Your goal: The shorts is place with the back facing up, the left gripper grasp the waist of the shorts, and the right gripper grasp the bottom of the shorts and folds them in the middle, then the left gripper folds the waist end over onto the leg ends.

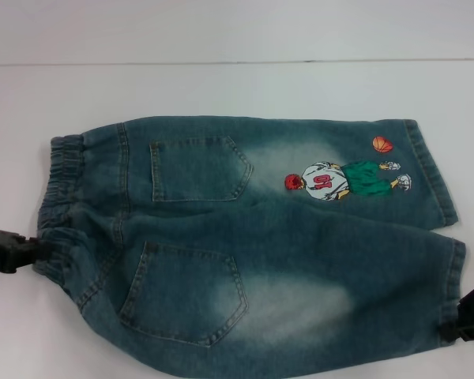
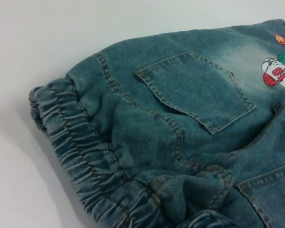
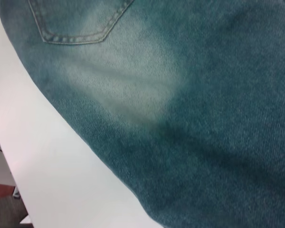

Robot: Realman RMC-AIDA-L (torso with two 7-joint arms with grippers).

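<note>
The blue denim shorts (image 1: 253,245) lie flat on the white table with the two back pockets facing up. Their elastic waist (image 1: 59,205) is at the left and the leg ends (image 1: 446,237) are at the right. My left gripper (image 1: 20,246) is at the near part of the waist, where the band bunches into it, and it is shut on the fabric. The left wrist view shows the gathered waistband (image 2: 80,147) and a back pocket (image 2: 194,90) close up. My right gripper (image 1: 470,312) sits at the hem of the near leg. The right wrist view shows mostly denim (image 3: 180,118).
A cartoon basketball-player patch (image 1: 344,180) marks the far leg. The white table (image 1: 237,87) runs beyond the shorts to a back edge. In the right wrist view the table's near edge and some floor (image 3: 4,204) show.
</note>
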